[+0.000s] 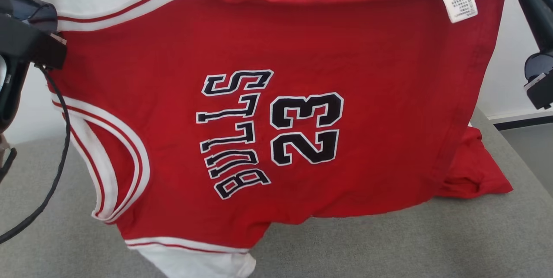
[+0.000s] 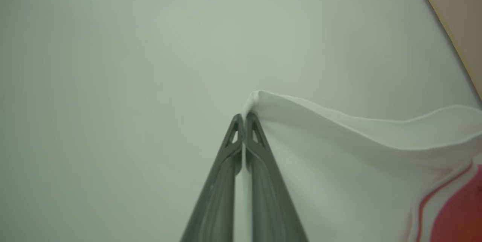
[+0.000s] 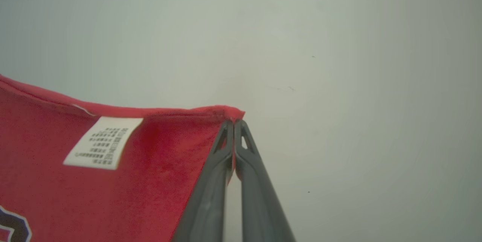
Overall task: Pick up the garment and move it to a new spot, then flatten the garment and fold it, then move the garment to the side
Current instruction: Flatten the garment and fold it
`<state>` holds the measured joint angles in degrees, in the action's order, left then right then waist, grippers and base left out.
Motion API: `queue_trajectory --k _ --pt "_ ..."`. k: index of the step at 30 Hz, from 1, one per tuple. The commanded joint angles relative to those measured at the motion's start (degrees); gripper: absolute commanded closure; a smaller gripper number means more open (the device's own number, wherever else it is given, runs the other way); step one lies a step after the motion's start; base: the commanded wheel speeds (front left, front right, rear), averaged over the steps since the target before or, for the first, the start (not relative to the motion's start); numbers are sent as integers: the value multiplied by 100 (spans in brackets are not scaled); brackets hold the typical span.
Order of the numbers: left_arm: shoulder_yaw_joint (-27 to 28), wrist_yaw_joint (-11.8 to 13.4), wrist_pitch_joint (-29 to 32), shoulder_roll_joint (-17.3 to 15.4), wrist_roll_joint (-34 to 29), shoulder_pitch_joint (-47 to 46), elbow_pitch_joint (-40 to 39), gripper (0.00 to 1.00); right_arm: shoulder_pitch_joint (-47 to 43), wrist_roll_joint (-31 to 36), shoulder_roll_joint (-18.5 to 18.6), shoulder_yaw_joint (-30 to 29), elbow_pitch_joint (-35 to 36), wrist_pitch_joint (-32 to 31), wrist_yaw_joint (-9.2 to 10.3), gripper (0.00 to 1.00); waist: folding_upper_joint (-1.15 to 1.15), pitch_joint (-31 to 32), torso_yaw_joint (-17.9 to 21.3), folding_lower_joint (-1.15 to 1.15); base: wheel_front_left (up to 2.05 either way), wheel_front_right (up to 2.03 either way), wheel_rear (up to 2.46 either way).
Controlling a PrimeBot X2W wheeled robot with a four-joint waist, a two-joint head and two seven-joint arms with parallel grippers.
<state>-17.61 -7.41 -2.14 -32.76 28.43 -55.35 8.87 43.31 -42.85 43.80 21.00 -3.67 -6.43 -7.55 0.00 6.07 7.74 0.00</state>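
Note:
A red garment (image 1: 276, 118) with white trim, black "BULLS" lettering and the number 23 hangs stretched sideways in the air across the head view. Behind it, another red garment rests on the grey surface (image 1: 389, 243). My left gripper (image 2: 244, 117) is shut on a white corner of the garment (image 2: 339, 166), seen in the left wrist view. My right gripper (image 3: 234, 122) is shut on a red hem corner of the garment (image 3: 113, 181), beside a white care label (image 3: 101, 142). The left arm (image 1: 21, 40) and right arm (image 1: 535, 31) frame the cloth at the head view's edges.
A grey padded surface lies below the hanging cloth, its right edge (image 1: 514, 148) dropping to the floor. A pale wall (image 1: 505, 66) stands behind. A black cable (image 1: 56, 161) loops down from the left arm in front of the cloth's left side.

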Motion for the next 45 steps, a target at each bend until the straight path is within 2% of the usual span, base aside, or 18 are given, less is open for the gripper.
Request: queue_trajectory --k 1,19,25,32,38,42,45 --pt "-15 0 94 -63 108 -78 5 100 84 -53 91 41 -37 1 15 100 0 17 3 0 0 0 0" --pt "77 0 801 -498 1060 115 -497 100 -3 -403 518 195 75 18 15 100 0 41 20 0 0 0 0" --pt "-40 4 1008 -486 1213 47 -538 100 68 -429 533 230 72 -75 15 100 0 -45 18 0 0 0 0" --pt "-578 -2 1441 -329 1545 -531 -69 100 607 -365 101 681 -324 -470 15 100 0 -397 20 0 0 0 0" --pt "-1554 -1 1563 -217 1697 -1535 695 100 1517 -133 -538 1095 -1312 -736 15 100 0 -1143 -34 0 0 0 0" --pt "-2177 -1 1179 -344 1507 -2474 1355 100 2412 243 -1155 1137 -2167 -777 15 100 0 -2037 -39 0 0 0 0" --pt "-2428 -1 462 -385 1175 -3274 2001 100 3250 760 -1685 957 -2857 -488 15 100 0 -2735 49 0 0 0 0"
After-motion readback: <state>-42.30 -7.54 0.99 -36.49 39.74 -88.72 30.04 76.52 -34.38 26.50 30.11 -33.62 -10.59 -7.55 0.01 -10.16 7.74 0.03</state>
